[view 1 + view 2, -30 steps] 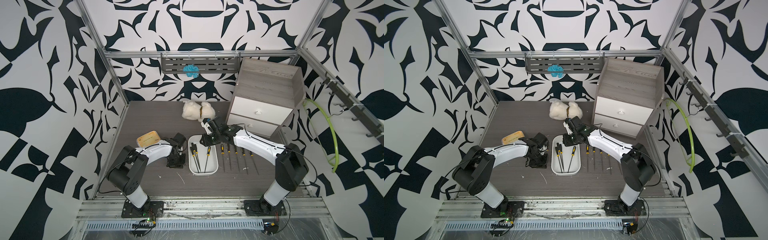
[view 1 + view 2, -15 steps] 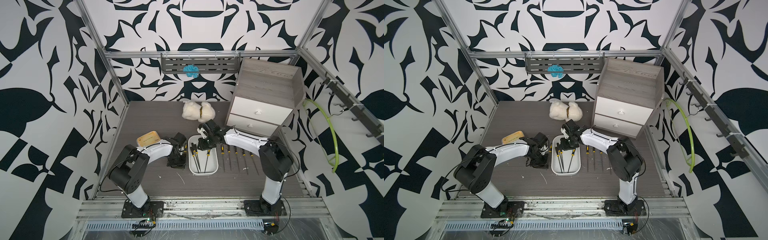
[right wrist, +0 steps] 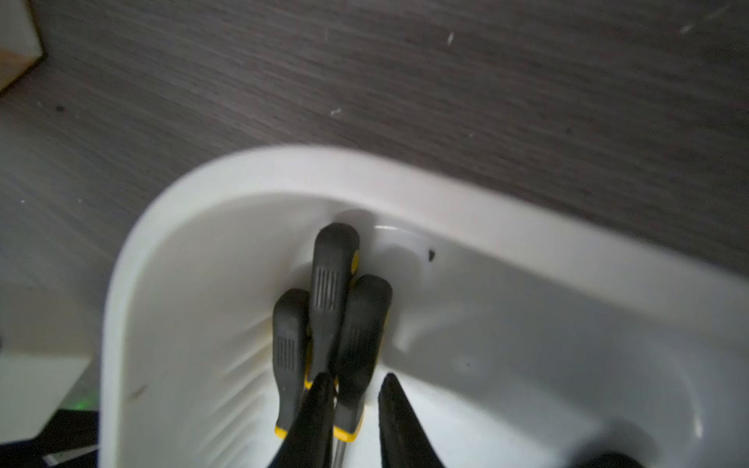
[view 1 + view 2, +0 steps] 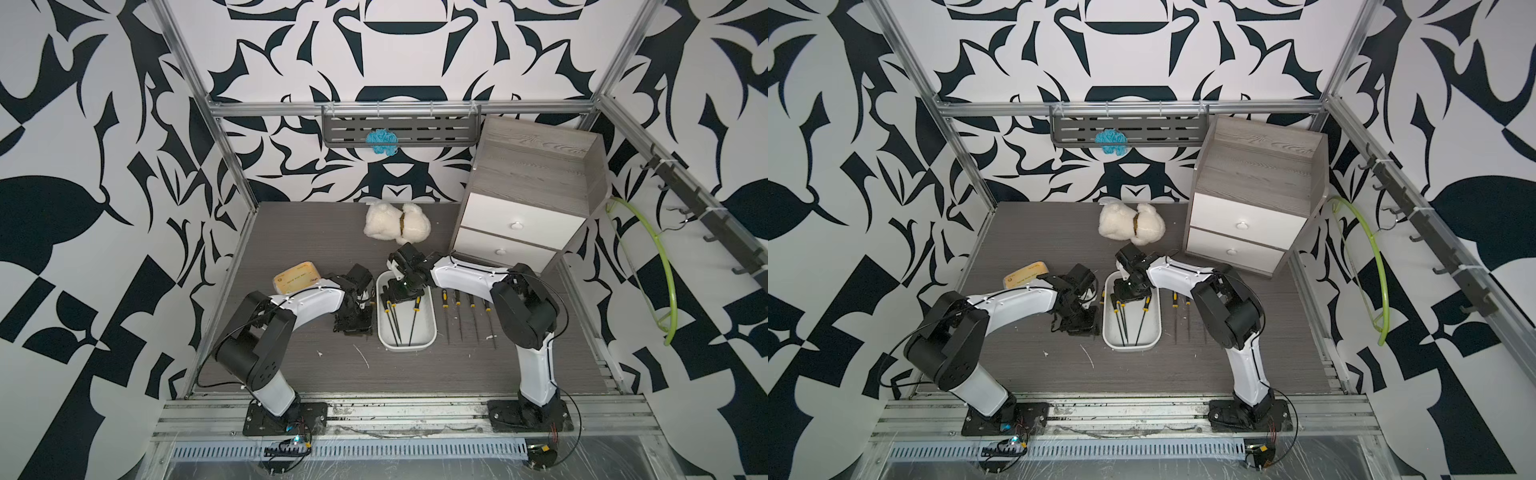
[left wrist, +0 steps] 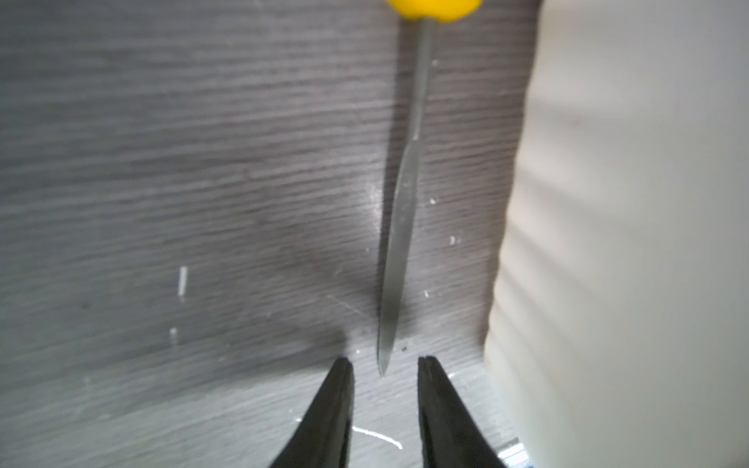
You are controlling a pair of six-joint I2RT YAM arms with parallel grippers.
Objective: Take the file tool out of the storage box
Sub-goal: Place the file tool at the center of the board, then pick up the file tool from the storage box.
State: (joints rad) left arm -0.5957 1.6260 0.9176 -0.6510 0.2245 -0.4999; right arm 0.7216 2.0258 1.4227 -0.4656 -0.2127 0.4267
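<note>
The grey wood-grain tabletop (image 4: 415, 374) bears the storage box (image 4: 405, 348) under the right gripper (image 3: 354, 379), a file (image 5: 399, 227) at the left gripper (image 5: 383, 358), and five files (image 4: 444, 299) beside the box.

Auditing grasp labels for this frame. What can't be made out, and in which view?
- Left wrist view: the file on the table loses its handle past the yellow collar to the picture edge.
- Both top views: the left gripper covers most of that file.
- Both top views: the right gripper hides the handle ends in the storage box.
- Right wrist view: blurred; three boxed files vanish behind the fingers.
</note>
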